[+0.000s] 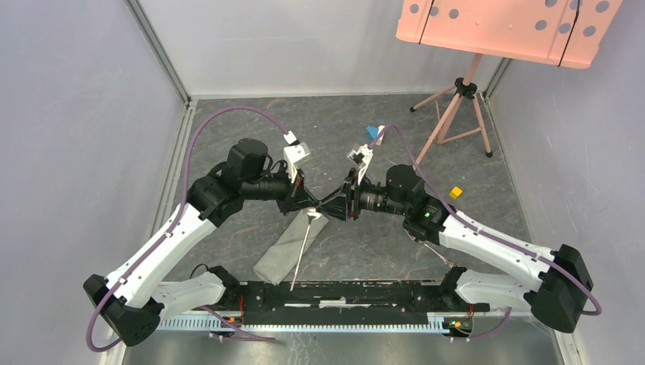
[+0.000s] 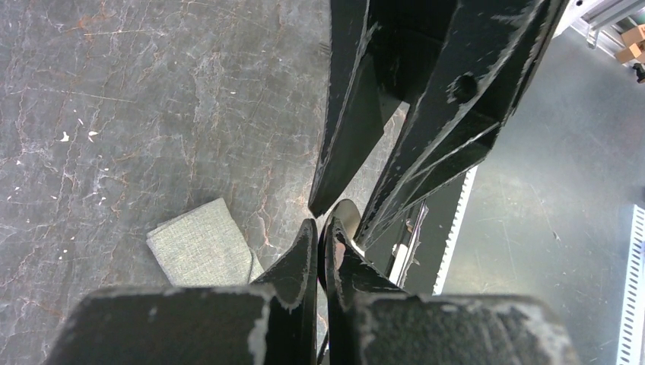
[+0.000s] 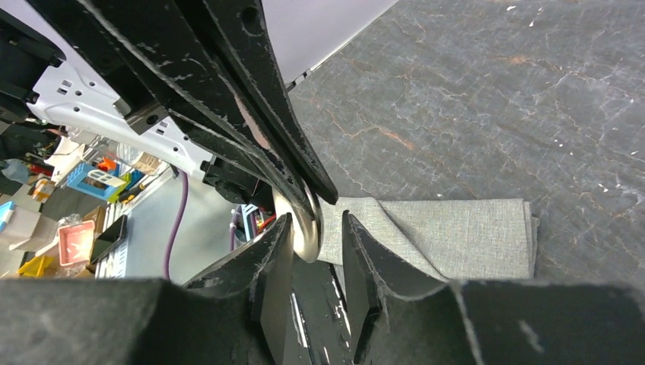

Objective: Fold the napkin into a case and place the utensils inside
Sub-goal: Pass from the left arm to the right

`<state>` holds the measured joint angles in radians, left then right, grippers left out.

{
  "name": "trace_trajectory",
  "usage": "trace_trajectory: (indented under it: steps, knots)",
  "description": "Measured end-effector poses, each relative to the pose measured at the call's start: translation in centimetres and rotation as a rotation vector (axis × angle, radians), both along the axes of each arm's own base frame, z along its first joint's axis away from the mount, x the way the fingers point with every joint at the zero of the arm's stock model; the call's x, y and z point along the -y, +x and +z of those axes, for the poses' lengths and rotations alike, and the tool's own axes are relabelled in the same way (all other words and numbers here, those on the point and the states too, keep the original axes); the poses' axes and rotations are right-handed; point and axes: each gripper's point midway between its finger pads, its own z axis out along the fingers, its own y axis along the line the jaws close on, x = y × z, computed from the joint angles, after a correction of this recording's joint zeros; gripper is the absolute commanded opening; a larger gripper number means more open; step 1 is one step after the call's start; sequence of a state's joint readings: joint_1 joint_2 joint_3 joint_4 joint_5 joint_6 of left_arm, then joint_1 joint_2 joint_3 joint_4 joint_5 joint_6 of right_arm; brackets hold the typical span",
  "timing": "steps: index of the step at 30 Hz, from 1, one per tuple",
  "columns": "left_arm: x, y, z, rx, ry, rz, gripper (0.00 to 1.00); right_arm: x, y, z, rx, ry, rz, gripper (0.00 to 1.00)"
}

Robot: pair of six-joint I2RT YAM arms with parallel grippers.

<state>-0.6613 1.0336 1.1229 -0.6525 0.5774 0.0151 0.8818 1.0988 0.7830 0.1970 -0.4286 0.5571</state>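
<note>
1. Nearest my bases is the tip of the spoon handle. The handle runs back across the case with nothing under it that I can see. It is a long lever, so if a grip slackens I expect it to swing down and land across the case, not inside.
2. The case, the folded grey napkin, lies flat on the counter with nothing pinning it. A dragging handle could tug the fold open.
3. Over the case's far end, my left jaws are clenched on the spoon's bowl. The bowl is smooth, curved metal, so I judge the hold shallow, and a nudge could squirt it out.
4. At that same far end, my right jaws stand parted on either side of the bowl. A gap shows on one side and they grasp nothing yet. The tips are crowded there, so closing askew could nip my left tips or twist the spoon.
5. I cannot find the fork.
</note>
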Motion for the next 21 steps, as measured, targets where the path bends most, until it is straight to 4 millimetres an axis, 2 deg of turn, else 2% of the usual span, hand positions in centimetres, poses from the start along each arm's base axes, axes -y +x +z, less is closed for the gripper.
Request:
trace_trajectory:
  steps: [10,19,20,21]
  knots:
    - [0.1,0.2,-0.3,0.001,0.008,-0.004,0.02,-0.8,-0.6,-1.1,-0.032,0.004,0.040,0.31]
    - [0.1,0.1,-0.5,-0.004,0.016,-0.008,0.02,-1.0,-0.9,-2.3,-0.065,0.011,0.058,0.12]
    - [0.0,0.1,-0.5,0.003,0.018,-0.013,0.02,-1.0,-0.8,-2.3,-0.072,0.011,0.054,0.13]
    - [0.1,0.1,-0.5,0.007,0.018,-0.016,0.02,-1.0,-0.8,-2.3,-0.077,0.012,0.048,0.22]
